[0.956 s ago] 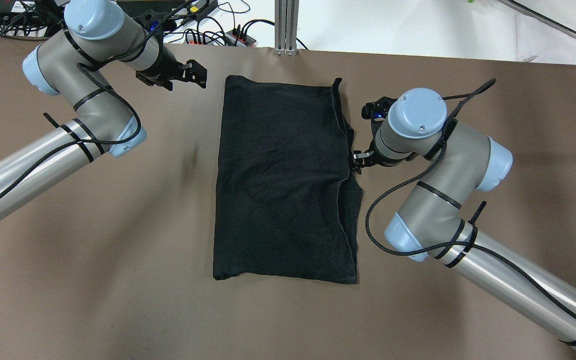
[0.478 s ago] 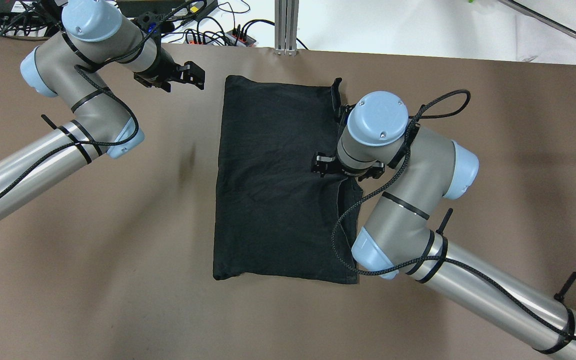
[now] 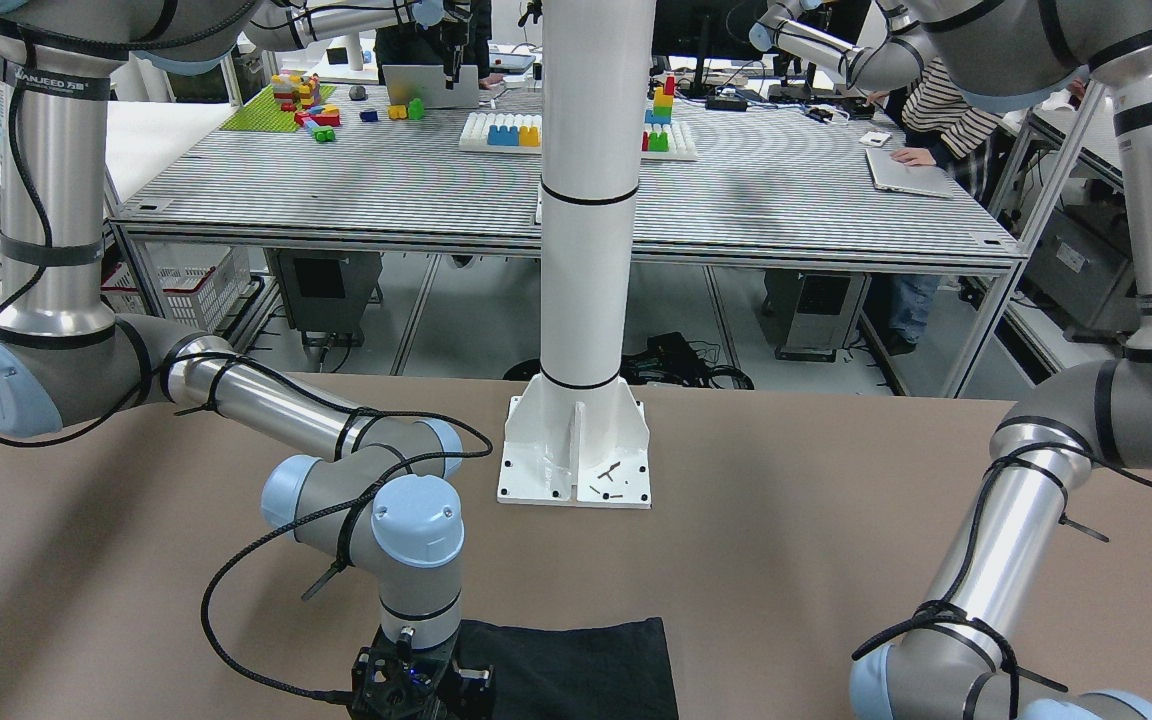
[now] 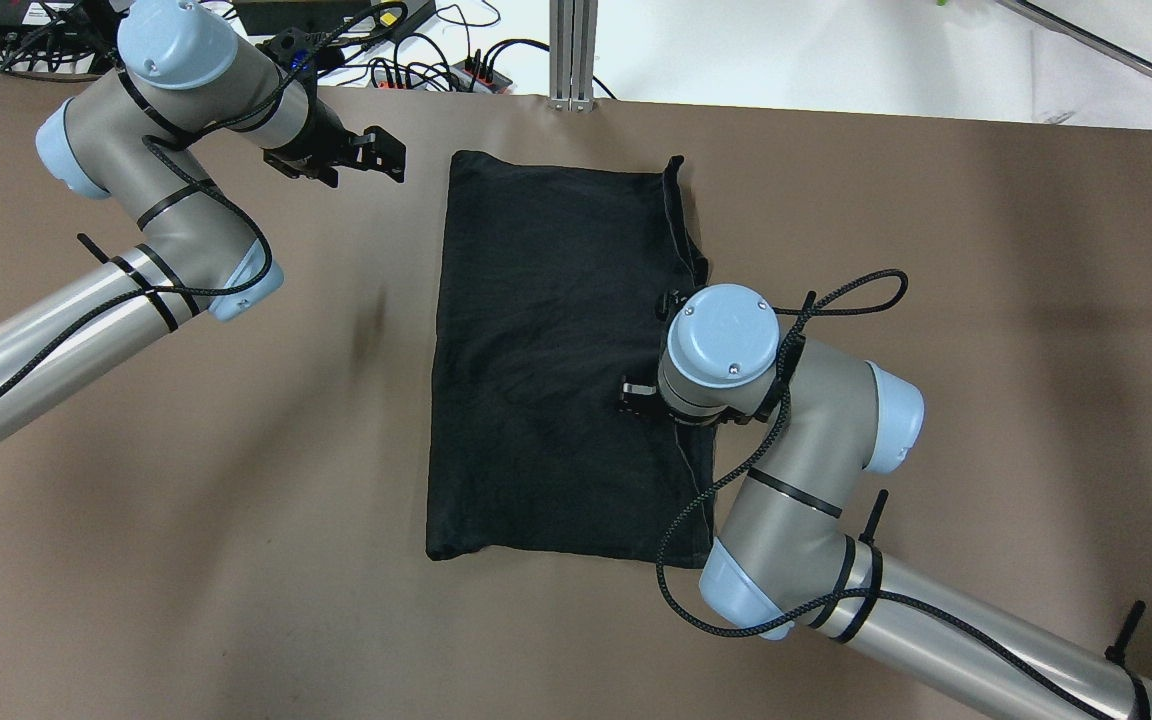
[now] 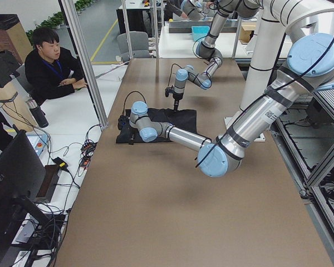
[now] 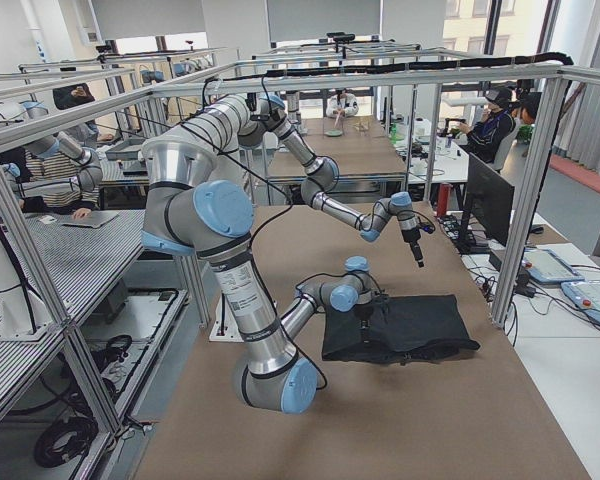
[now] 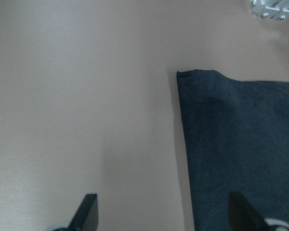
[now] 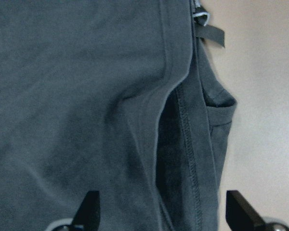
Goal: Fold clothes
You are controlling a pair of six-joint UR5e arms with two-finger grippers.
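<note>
Now, the clothes (image 4: 556, 350), a single black garment, lie flat in the middle of the brown bench (image 4: 186, 450) as a long rectangle running from the robot's side to the far side. The far right corner is rucked up a little.

Over on the right, the right tool (image 8: 164, 211) points straight down over the garment's right-hand edge, about halfway along it. Its fingers are spread wide, with nothing pinched between them. The wrist camera shows a stitched hem (image 8: 185, 125) curving between the two fingertips, with layers of cloth overlapping there. A small tag (image 8: 212, 34) sticks out at the edge, just past the hem. Whether the fingertips touch the fabric, I cannot tell.

And the left tool (image 4: 381, 160) hangs near the garment's far left corner, clear of the cloth. Its fingers are also spread apart and it grips nothing.
</note>
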